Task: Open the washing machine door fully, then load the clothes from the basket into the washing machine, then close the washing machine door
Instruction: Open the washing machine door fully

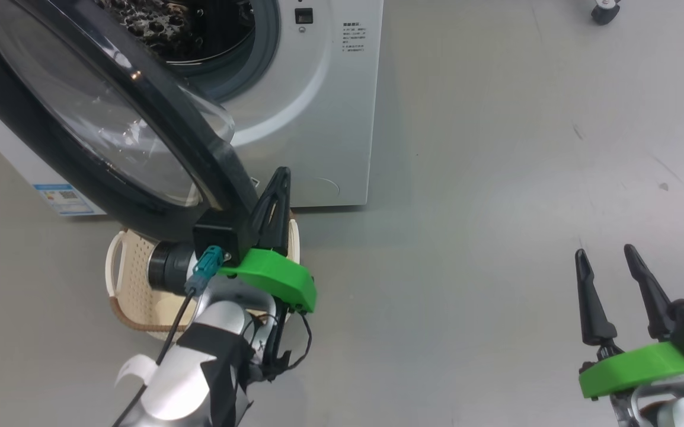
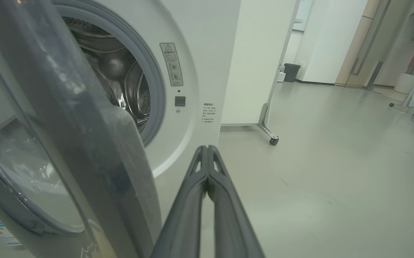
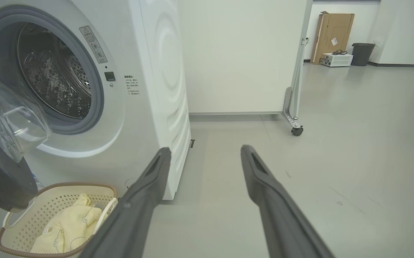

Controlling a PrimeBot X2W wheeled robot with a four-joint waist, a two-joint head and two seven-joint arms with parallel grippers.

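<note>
While the washing machine door (image 1: 164, 118) is hanging open, the left tool (image 1: 280, 178) is hovering clenched and empty just beside it.
The right tool (image 1: 606, 252) is hovering released, well apart; the clothes (image 3: 70, 225) are lying in the basket (image 3: 24, 247) under the door.

A grey sticker (image 2: 171, 64) on the big white washing machine (image 2: 210, 43) shows a red warning triangle. Its words are unreadable.

The washing machine door (image 1: 99, 118) partly overhangs the basket (image 1: 131, 284).
</note>
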